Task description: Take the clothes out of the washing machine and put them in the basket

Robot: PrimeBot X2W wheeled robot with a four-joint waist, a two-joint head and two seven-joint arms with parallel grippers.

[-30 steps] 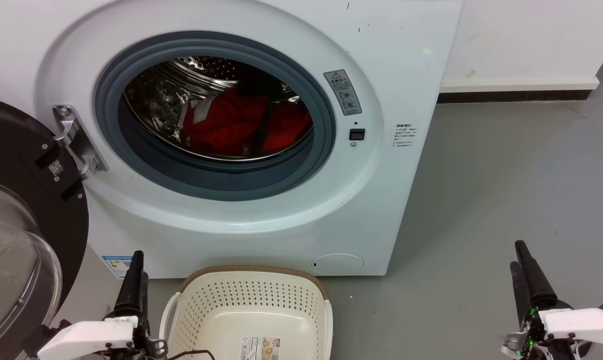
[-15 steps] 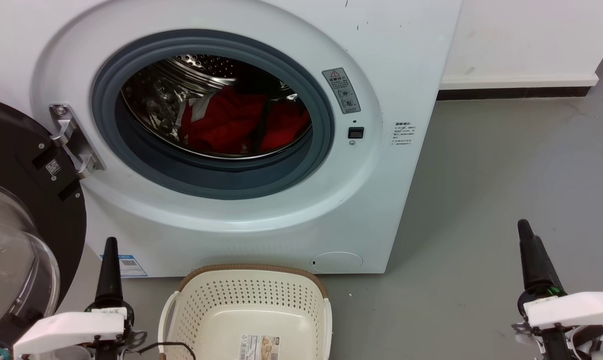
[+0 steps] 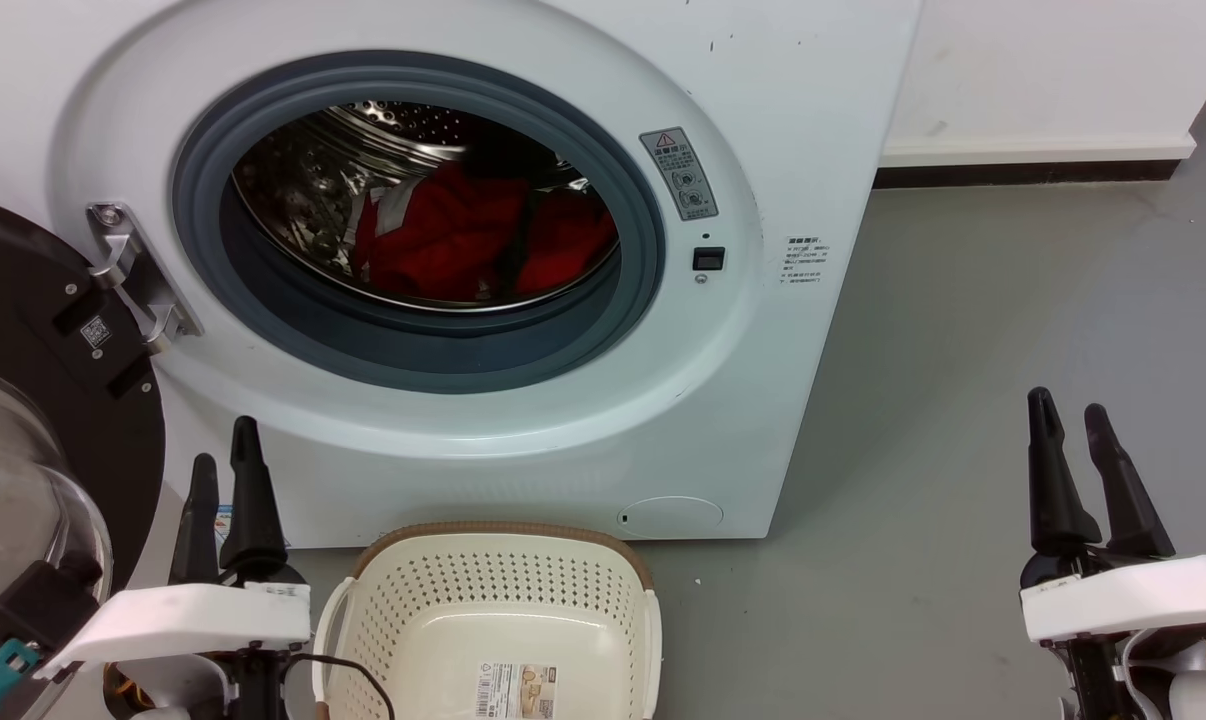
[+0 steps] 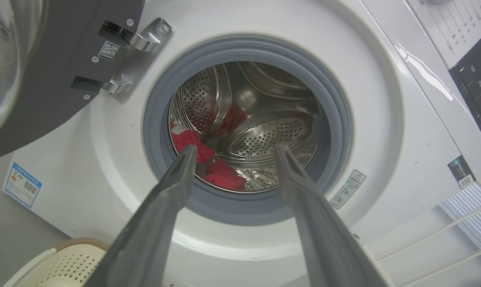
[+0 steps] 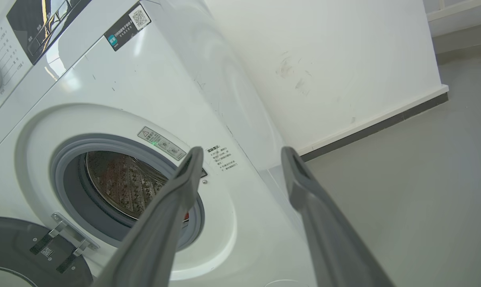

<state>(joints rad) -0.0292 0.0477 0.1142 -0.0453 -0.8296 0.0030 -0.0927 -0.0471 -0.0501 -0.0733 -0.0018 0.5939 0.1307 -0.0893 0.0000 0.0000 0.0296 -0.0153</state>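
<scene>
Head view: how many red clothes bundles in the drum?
2. The larger red bundle lies left of centre in the drum, with a pale patch; the smaller red bundle sits to its right, a dark strip between. More may be hidden lower down.

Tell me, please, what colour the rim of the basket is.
Brown. The rim tops the cream-white basket; the head view shows it best.

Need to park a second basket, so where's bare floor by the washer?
Grey floor lies bare right of the washing machine, bordered by the baseboard and the right gripper. Crowded in front: the basket, the open door and the left gripper.
</scene>
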